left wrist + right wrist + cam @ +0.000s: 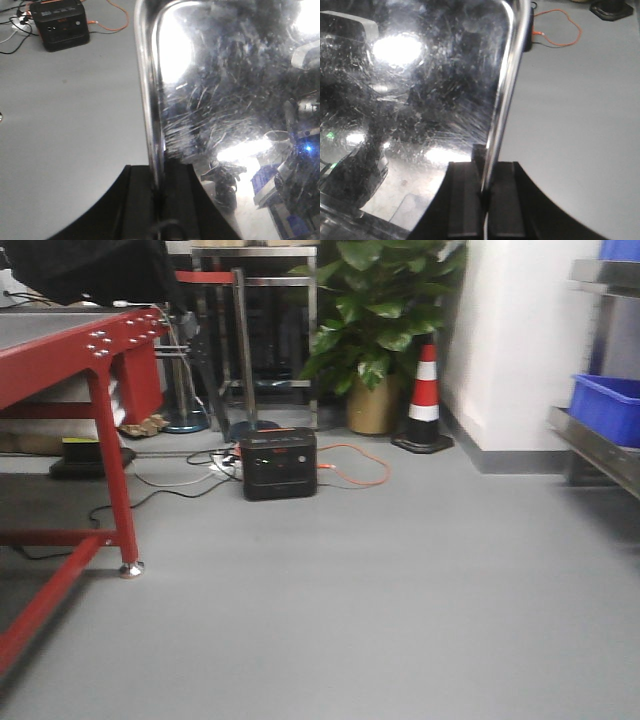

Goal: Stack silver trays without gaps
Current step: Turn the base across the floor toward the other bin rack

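Observation:
A silver tray [225, 100] fills the right of the left wrist view, its scratched shiny bottom facing the camera above the grey floor. My left gripper [159, 172] is shut on its left rolled rim [148, 90]. In the right wrist view the same silver tray [420, 90] fills the left side, and my right gripper [486, 172] is shut on its right rim [507, 85]. The tray hangs between the two grippers. Neither the tray nor the arms show in the front view.
A black power box [279, 463] with an orange cable sits on the floor ahead, also the power box [61, 26]. A red-framed table [95, 360] stands left. A plant [380, 310], a traffic cone [425, 400] and a steel shelf with a blue bin [607, 408] lie right.

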Available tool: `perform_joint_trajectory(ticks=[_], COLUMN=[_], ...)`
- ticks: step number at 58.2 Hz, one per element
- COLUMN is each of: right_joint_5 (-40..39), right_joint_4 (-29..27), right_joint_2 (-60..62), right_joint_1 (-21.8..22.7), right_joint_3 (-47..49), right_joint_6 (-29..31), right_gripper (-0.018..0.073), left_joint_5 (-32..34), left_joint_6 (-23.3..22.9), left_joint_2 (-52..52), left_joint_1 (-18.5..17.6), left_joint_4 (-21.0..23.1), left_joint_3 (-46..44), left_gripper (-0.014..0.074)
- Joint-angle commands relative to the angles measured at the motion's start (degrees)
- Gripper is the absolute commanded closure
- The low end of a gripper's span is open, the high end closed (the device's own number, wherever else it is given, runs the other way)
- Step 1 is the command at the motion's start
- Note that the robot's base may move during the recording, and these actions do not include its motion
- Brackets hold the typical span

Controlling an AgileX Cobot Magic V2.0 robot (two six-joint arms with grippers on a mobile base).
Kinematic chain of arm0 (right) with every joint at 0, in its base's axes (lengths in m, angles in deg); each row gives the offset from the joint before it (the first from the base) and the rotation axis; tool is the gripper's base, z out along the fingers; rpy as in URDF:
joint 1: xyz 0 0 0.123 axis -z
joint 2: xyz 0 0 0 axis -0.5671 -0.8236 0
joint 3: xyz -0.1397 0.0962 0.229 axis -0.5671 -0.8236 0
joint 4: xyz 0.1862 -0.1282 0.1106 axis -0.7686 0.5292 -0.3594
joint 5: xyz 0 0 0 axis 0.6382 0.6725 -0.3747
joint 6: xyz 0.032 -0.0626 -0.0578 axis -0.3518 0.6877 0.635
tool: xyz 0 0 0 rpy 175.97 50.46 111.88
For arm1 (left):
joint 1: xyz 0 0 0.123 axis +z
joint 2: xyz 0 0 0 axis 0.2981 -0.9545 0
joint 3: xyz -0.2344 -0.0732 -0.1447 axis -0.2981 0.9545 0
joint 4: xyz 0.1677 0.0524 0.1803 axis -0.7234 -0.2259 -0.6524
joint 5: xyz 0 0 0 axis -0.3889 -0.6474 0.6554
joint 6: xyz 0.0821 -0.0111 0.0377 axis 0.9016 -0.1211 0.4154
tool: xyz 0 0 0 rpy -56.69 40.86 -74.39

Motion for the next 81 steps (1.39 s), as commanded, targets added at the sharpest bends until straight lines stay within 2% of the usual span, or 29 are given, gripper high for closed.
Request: perform_joint_trajectory(ticks=[1, 81], right_joint_5=[-2.37, -3.74], right_joint_4=[-1.13, -1.11], right_joint_2=[0.91, 0.81], right_joint_1=[-0.35, -0.35], right_joint_3=[0.66, 0.66], right_joint_6=[1.49, 1.49], right_gripper=[0.0638, 0.0638], left_joint_5=[3.13, 3.16], left_joint_6=[0.30, 0.30], left_joint_2=[0.69, 0.69], left_joint_1=[-0.50, -0.50], left_joint_4=[0.63, -0.32], left_joint_3=[-0.54, -0.54], left_gripper=[0.0615, 0.0615])
